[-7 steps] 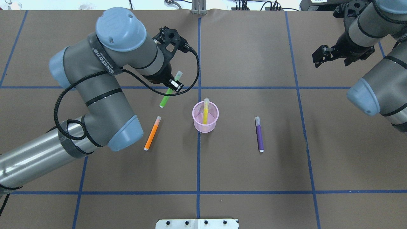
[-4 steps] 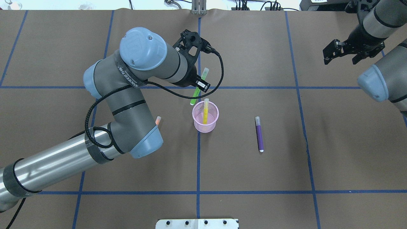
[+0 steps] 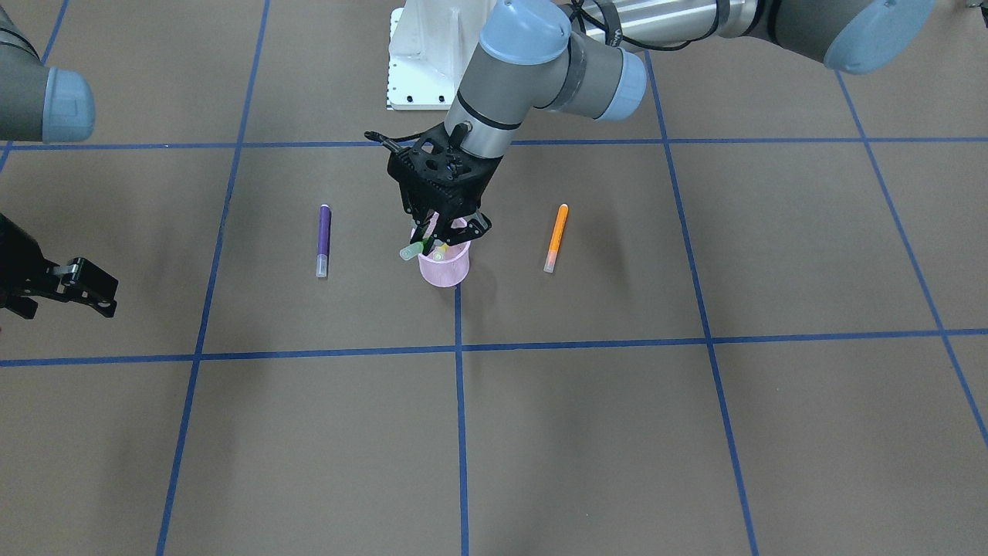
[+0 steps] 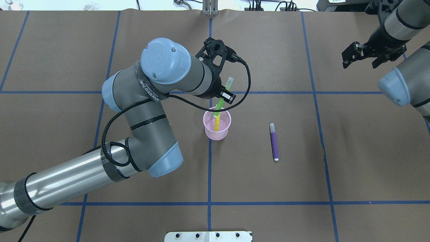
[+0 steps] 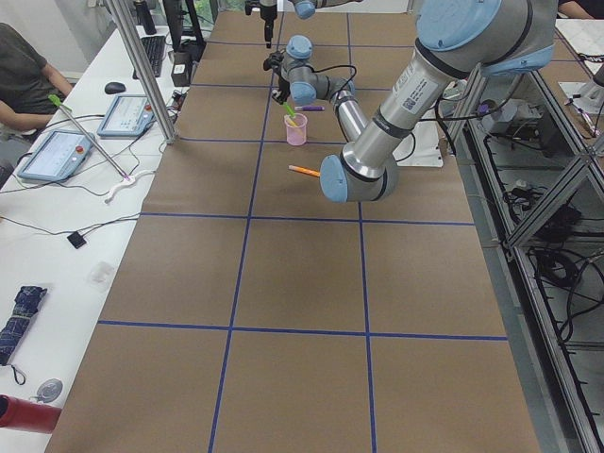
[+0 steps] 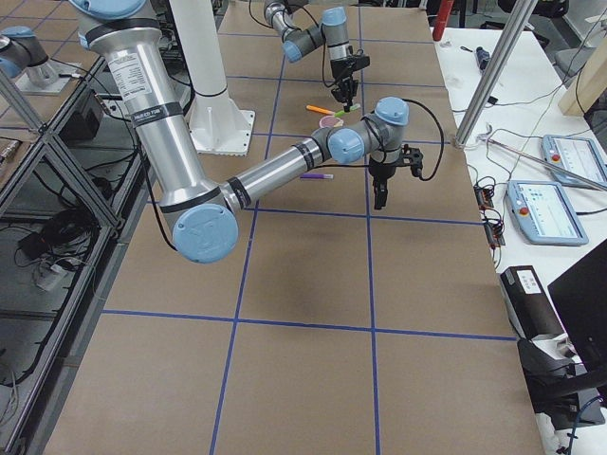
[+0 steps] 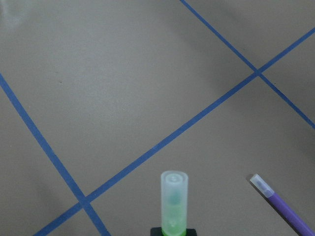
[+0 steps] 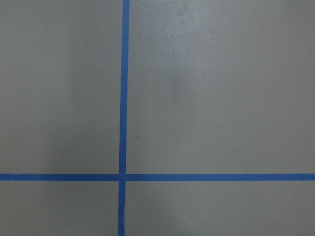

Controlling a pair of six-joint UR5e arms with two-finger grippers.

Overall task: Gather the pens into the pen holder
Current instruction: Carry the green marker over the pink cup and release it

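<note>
Brown paper-covered table (image 4: 302, 174) with the pen-collecting task judged about half done. The left gripper (image 3: 449, 230) hangs directly over the pink mesh pen holder (image 4: 218, 136) at the table's middle, its jaws narrowed onto the green pen (image 4: 229, 82). The pen is gripped at about mid-length and tilted, with its pale cap end sticking out beyond the fingers on the far side. Its lower tip sits at the holder's mouth, apparently just inside the rim, so release remains to be made. The right gripper (image 4: 360, 59) hangs well apart near the far right corner, jaws spread and holding nothing. The yellow pen (image 4: 217, 122) leans inside the holder. The purple pen (image 4: 274, 143) and the orange pen (image 3: 556, 235) lie flat on either side, not yet collected.
</note>
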